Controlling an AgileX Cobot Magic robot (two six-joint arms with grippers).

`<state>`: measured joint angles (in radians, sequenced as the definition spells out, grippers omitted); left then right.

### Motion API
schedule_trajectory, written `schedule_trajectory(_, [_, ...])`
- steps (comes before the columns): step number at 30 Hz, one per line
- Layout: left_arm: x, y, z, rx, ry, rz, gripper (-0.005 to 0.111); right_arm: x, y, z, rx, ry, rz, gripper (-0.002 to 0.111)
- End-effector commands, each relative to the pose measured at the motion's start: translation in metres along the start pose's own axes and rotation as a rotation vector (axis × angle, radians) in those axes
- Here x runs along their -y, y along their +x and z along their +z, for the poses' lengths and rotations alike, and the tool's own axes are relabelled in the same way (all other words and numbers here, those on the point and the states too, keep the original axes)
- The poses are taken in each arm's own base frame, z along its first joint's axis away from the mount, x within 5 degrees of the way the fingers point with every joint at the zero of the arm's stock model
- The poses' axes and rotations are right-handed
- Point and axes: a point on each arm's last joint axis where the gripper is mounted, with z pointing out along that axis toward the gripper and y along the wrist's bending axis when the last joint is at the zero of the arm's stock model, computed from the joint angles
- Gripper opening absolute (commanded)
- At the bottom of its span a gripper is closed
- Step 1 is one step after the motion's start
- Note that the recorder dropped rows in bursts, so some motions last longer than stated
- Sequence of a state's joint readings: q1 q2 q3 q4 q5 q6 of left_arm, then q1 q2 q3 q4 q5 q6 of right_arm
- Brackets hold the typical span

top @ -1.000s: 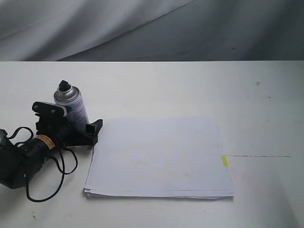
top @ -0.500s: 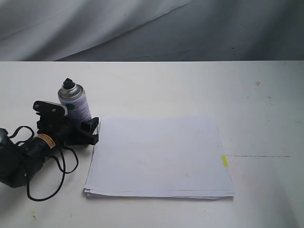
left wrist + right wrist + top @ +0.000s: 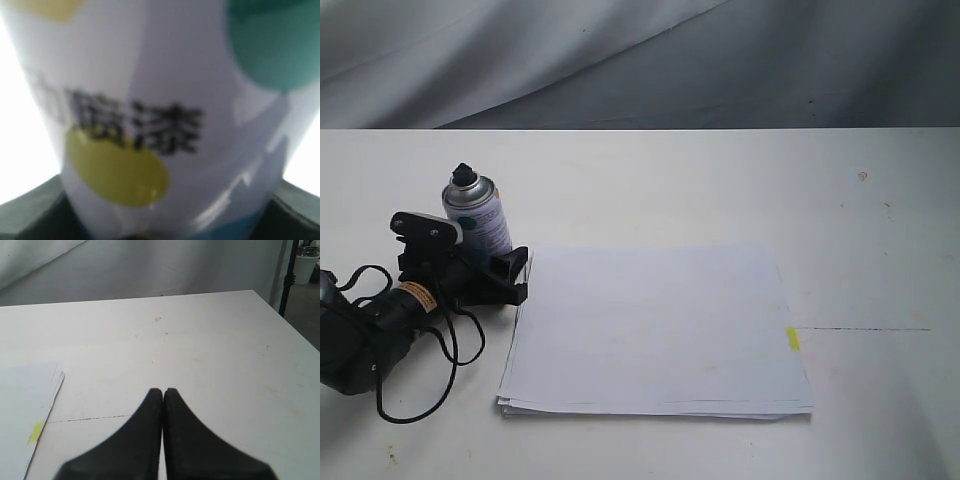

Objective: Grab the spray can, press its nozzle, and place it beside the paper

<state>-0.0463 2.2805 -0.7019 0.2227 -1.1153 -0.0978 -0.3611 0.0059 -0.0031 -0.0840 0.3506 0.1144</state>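
Rightward by a little is how the can in the left pincer (image 3: 470,258) has shifted over the last second, and the can has come up from a lean to nearly upright.

That pincer is clenched on the can's lower body. Only the jaw nearest the paper shows in the exterior view, and the left wrist view is filled by the label, with dark fingers (image 3: 30,212) at both its sides. Whether the base rests on the bench (image 3: 720,180) is hidden by the jaws. The nozzle (image 3: 466,176) stands free above the silver dome. The can is just beside the far left corner of the paper (image 3: 655,325), whose yellow tab (image 3: 793,339) lies at the opposite edge. The right pincer (image 3: 163,391) is well apart, pressed shut on nothing, over the bench near the tab edge.

I judge the step in hand to be securing and raising the can. It wants a firm, low hold so the dome stays clear for pressing. The lift should be straight with the can vertical, and the jaw nearest the paper must not catch the top sheet's corner.

Against half a second ago nearly nothing differs. The shift and the righting came before that, when the jaw nearest the paper also drew in towards the can.
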Motion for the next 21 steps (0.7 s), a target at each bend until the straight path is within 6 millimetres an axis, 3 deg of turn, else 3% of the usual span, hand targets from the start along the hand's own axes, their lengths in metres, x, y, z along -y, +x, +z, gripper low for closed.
schedule_trajectory(1, [-0.0001,-0.0009,0.0004,0.010,0.001,-0.019,0.072,-0.0002,0.0009,-0.0001,0.001,-0.003,-0.001,0.000])
schedule_trajectory(6, [-0.0003,-0.0022,0.0004,0.024,0.000,-0.035,0.088,-0.0002,0.0009,-0.0001,0.001,-0.003,-0.001,0.000])
schedule_trajectory(21, [0.0005,-0.0104,-0.0002,0.108,0.009,-0.036,0.088,-0.0002,0.0009,-0.0001,0.001,-0.003,-0.001,0.000])
